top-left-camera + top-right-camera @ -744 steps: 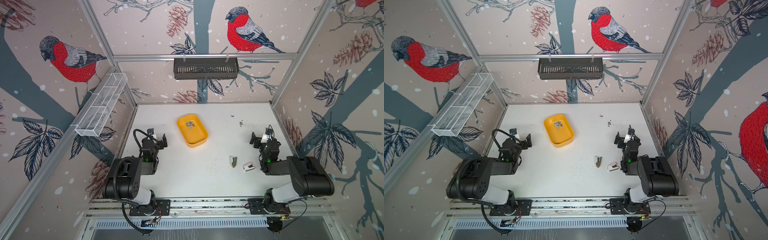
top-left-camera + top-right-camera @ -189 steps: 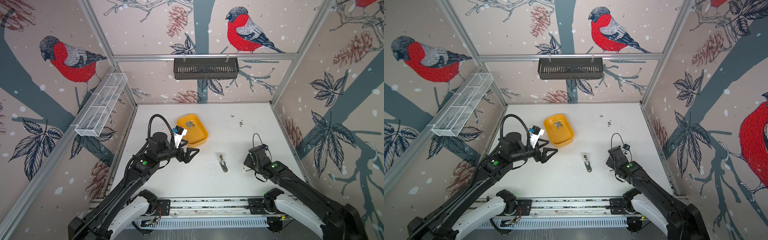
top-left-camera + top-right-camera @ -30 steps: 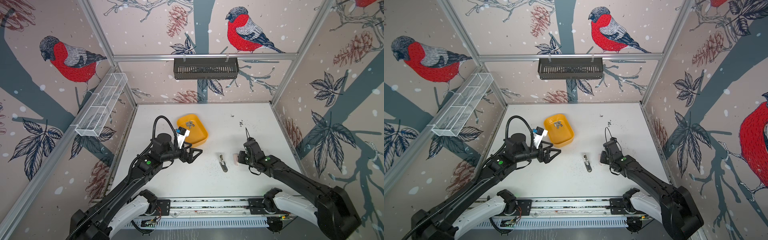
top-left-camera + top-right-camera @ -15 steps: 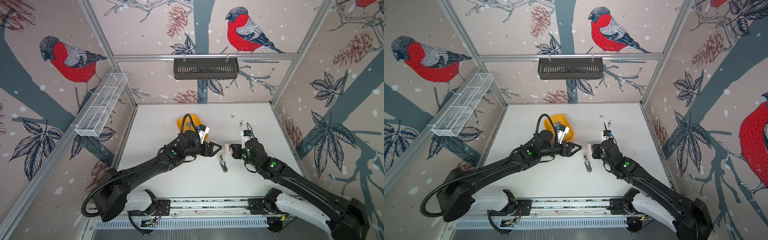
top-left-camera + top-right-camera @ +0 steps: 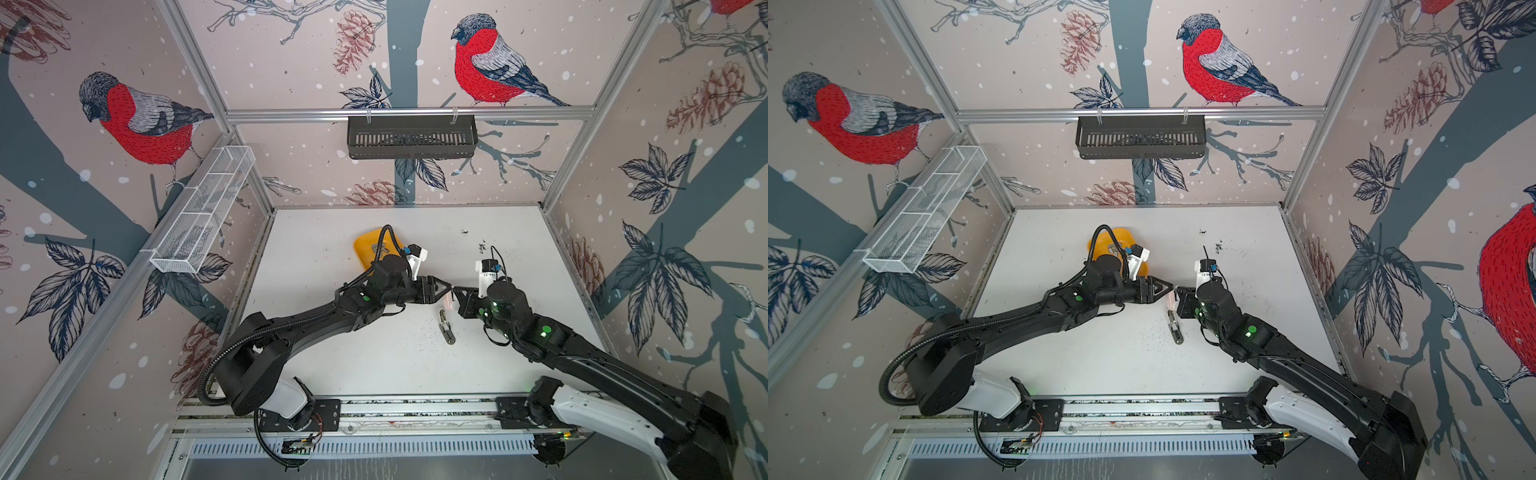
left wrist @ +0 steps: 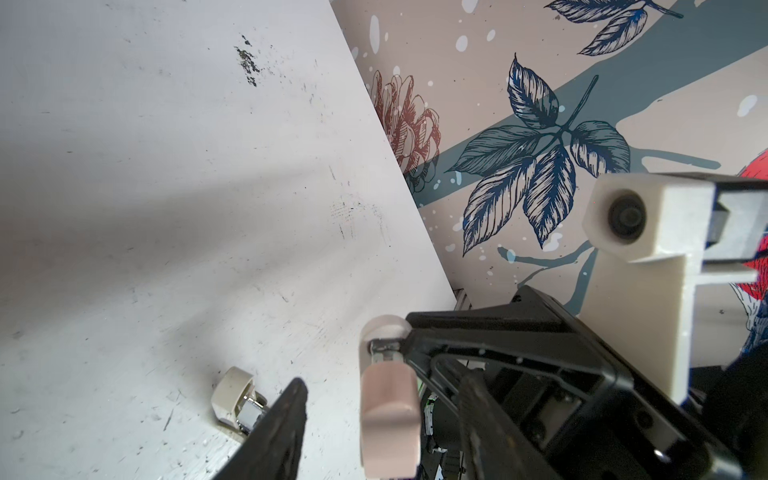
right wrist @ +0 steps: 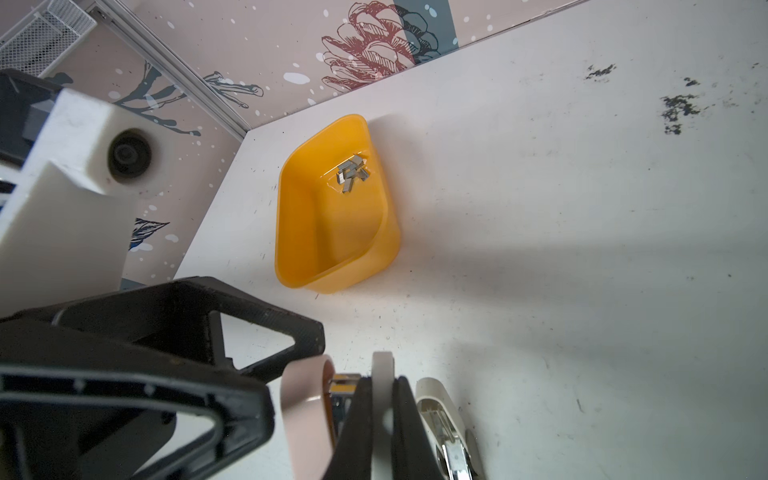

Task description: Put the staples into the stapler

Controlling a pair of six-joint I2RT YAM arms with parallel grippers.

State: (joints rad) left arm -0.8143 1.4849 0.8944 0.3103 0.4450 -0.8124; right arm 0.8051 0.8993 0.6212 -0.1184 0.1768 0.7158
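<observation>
Though parted, left jaws round one pink stapler (image 6: pixel 388 415) in clenched right jaws; one white stapler (image 6: pixel 232 392).

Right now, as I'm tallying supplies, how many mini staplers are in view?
2. A pink stapler is held in the jaws of the right gripper; a beige stapler lies on the table close beside it. I see no others, though part of the table is covered.

The scuffed white tabletop (image 5: pixel 374 365) carries a yellow plastic tub (image 5: pixel 362 249), a slim cream-capped silver metal piece (image 5: pixel 446 327), and scattered dark specks (image 5: pixel 482 246).
</observation>
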